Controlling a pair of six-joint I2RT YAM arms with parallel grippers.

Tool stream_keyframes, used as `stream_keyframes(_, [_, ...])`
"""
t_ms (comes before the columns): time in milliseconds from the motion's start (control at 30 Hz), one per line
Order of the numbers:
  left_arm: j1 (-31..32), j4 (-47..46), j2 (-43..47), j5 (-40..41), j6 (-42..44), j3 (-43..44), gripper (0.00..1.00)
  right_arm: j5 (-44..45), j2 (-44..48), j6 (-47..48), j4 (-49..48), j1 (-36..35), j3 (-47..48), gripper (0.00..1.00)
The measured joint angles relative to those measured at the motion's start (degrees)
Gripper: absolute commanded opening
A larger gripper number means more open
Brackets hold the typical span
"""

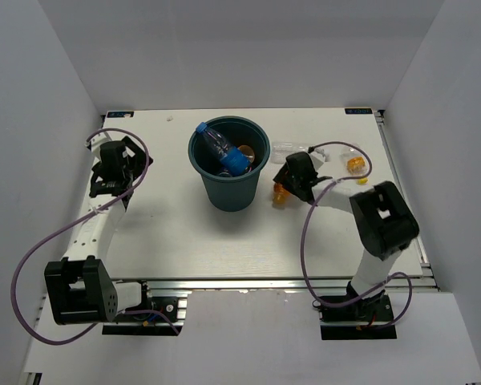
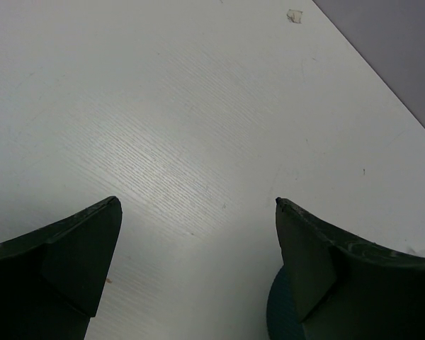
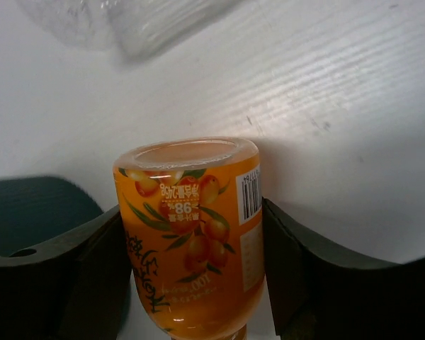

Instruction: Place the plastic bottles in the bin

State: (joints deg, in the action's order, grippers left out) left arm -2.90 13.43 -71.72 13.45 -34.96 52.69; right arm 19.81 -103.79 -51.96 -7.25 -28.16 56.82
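Note:
The dark teal bin (image 1: 211, 181) stands mid-table with a blue-labelled bottle (image 1: 224, 152) inside. My right gripper (image 1: 293, 180) is just right of the bin and shut on an orange bottle (image 1: 279, 192). In the right wrist view the orange bottle (image 3: 191, 234) sits between both fingers of the gripper (image 3: 191, 205), base pointing away, low over the table. A second orange bottle (image 1: 354, 165) lies at the far right. The clear unlabelled bottle (image 1: 293, 147) lies just behind the right gripper and shows blurred in the right wrist view (image 3: 142, 21). My left gripper (image 1: 116, 168) is open and empty, left of the bin.
The bin's wall (image 3: 35, 212) shows left of the right fingers. The left wrist view shows bare white table between the open left gripper (image 2: 198, 202) fingers, and a dark teal curved edge (image 2: 275, 312) beside the right finger. Grey walls enclose the table.

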Motion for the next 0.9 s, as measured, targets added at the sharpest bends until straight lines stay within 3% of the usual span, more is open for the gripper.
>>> stream_keyframes(200, [0.0,-0.5,1.2,-1.44,-0.02,-1.03,0.98,-0.87,18.1,11.78,-1.46,-0.48,-8.63,0.48])
stream_keyframes(367, [0.0,-0.52,1.2,-2.36,0.0,-1.36,0.98,-2.1,29.88,26.99,-1.53,-0.52,-1.31,0.52])
stream_keyframes(633, [0.0,-0.59,1.22,-4.22,0.02,-1.4,0.98,-20.9,21.14,40.65,6.23,-2.12,28.68,0.56])
stream_keyframes(700, [0.0,-0.74,1.29,-4.74,0.02,-1.57,0.98,-24.26,16.87,42.38,8.72,-3.8,33.24,0.63])
stream_keyframes(767, [0.0,-0.87,1.33,-5.11,0.04,-1.75,0.98,-26.34,13.11,43.58,11.19,-5.7,35.78,0.84])
stream_keyframes(800, [0.0,-1.01,1.33,-5.2,0.07,-1.77,0.98,-27.12,11.41,44.13,12.79,-6.47,36.37,0.89])
stream_keyframes(900, [0.0,-1.36,1.36,-5.33,0.24,-1.77,0.98,-27.93,8.09,45.29,17.42,-8.2,36.79,0.89])
